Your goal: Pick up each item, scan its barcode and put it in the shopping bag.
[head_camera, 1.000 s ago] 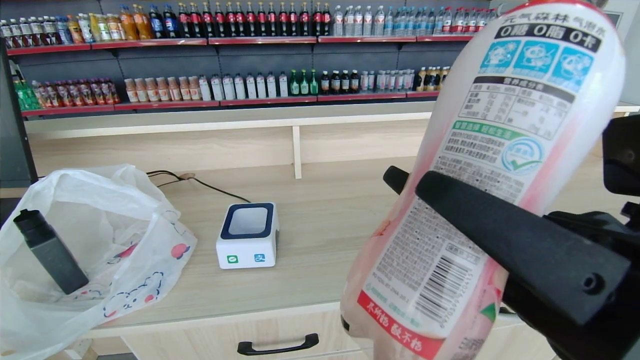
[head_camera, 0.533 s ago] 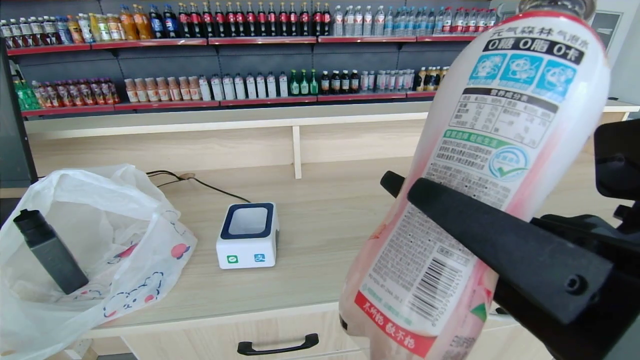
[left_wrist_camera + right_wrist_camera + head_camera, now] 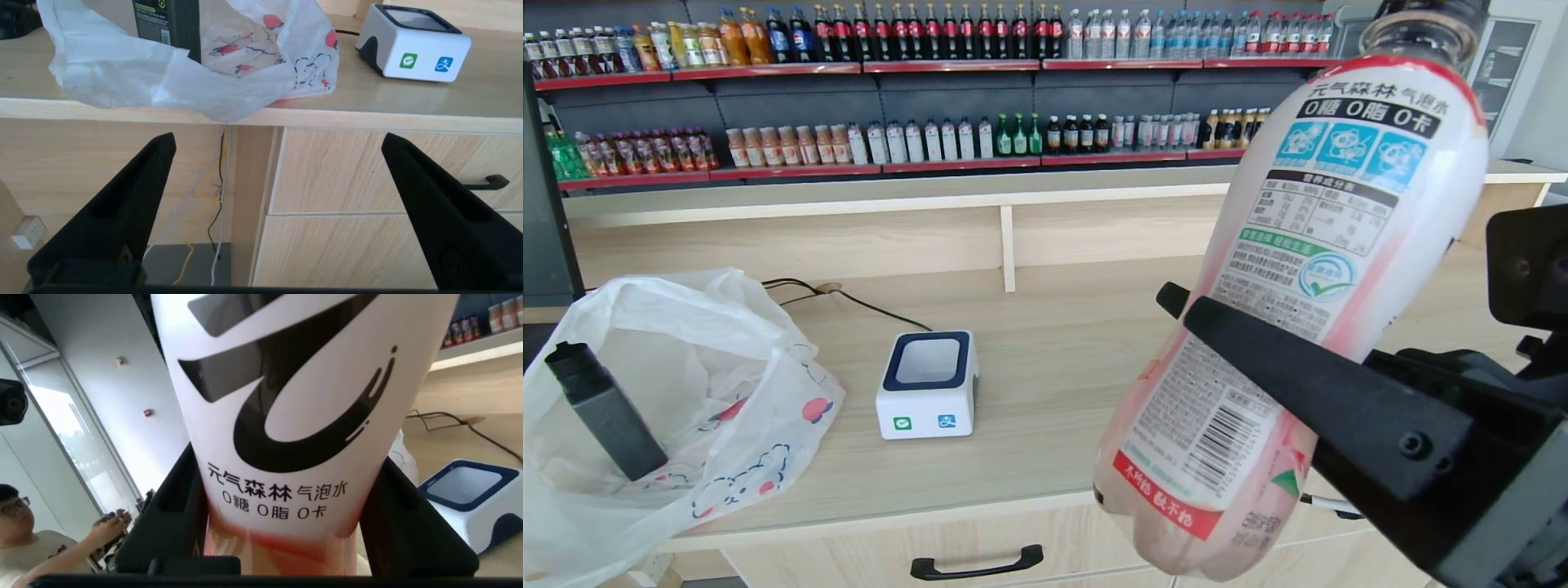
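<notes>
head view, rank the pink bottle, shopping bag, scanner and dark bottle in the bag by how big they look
1. pink bottle, though it is nearest the camera, so its true size is unsure
2. shopping bag
3. scanner and dark bottle look about alike

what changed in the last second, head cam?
The right gripper, still shut on the bottle, carried it slightly away from the head camera, and the bottle's cap has come into frame. Nothing was grasped or released. The scanner, the shopping bag and the dark container in it stayed put.
</notes>
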Controlling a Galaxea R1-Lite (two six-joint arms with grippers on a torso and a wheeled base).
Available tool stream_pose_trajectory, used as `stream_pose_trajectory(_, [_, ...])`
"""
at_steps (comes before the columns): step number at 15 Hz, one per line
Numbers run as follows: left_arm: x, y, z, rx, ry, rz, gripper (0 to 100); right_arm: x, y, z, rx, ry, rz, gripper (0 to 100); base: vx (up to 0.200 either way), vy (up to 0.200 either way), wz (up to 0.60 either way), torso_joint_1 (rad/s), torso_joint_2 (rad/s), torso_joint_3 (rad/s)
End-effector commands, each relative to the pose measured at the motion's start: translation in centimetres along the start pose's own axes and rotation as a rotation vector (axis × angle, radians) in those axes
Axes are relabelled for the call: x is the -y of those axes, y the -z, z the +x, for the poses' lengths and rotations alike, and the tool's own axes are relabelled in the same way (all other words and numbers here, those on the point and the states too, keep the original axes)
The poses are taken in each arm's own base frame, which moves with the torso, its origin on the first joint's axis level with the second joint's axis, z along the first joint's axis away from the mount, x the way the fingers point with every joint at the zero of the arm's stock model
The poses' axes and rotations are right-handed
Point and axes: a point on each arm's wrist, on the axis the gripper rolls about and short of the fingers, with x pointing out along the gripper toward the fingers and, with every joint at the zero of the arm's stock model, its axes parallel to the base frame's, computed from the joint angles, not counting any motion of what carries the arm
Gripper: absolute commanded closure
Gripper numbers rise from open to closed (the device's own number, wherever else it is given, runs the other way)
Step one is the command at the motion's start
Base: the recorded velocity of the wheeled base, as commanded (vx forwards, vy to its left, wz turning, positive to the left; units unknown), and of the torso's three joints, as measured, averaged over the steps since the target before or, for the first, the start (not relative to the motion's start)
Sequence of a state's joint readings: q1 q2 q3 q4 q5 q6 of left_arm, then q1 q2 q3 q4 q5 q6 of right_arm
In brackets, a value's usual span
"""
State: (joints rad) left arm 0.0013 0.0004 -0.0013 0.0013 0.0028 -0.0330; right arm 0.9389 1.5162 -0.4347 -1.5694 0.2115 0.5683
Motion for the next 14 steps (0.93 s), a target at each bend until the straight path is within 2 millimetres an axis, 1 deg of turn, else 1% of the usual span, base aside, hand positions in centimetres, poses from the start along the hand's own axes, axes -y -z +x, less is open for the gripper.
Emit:
stream_pose_trajectory(1, [0.0,0.0,0.0,-0.001,-0.001,-0.001,0,0.2,0.1,-0.2,-0.005,0.011,-0.015,100,0.000,0.000,0.00,0.000,0.00,0.000])
stream_pose_trajectory(4, [0.0,0.0,0.0,-0.001,-0.001,-0.001,0,0.4,0.7,-1.1,-0.042,0.029,-0.056,100,0.000,0.000,0.00,0.000,0.00,0.000])
stream_pose_trajectory(6, [0.0,0.0,0.0,0.000,-0.001,-0.001,0,0.6,0.1,-0.8,-0.016,0.033,-0.134,100,0.000,0.000,0.00,0.000,0.00,0.000])
stream_pose_trajectory(8, [0.0,0.0,0.0,-0.001,-0.001,-0.001,0,3.0,0.1,-1.1,-0.036,0.123,-0.306,100,0.000,0.000,0.00,0.000,0.00,0.000])
stream_pose_trajectory(10, [0.0,0.0,0.0,-0.003,-0.001,-0.001,0,3.1,0.4,-1.7,-0.056,0.138,-0.337,100,0.000,0.000,0.00,0.000,0.00,0.000])
stream_pose_trajectory(11, [0.0,0.0,0.0,-0.001,-0.001,-0.001,0,3.2,0.7,-2.0,-0.075,0.149,-0.386,100,0.000,0.000,0.00,0.000,0.00,0.000])
stream_pose_trajectory(12, [0.0,0.0,0.0,-0.001,-0.001,-0.001,0,3.6,1.0,-2.2,-0.095,0.166,-0.433,100,0.000,0.000,0.00,0.000,0.00,0.000])
stream_pose_trajectory(13, [0.0,0.0,0.0,0.000,-0.001,-0.001,0,4.5,1.3,-2.5,-0.121,0.206,-0.483,100,0.000,0.000,0.00,0.000,0.00,0.000])
stream_pose_trajectory(14, [0.0,0.0,0.0,-0.001,-0.001,-0.001,0,5.3,1.7,-3.0,-0.142,0.280,-0.532,100,0.000,0.000,0.00,0.000,0.00,0.000])
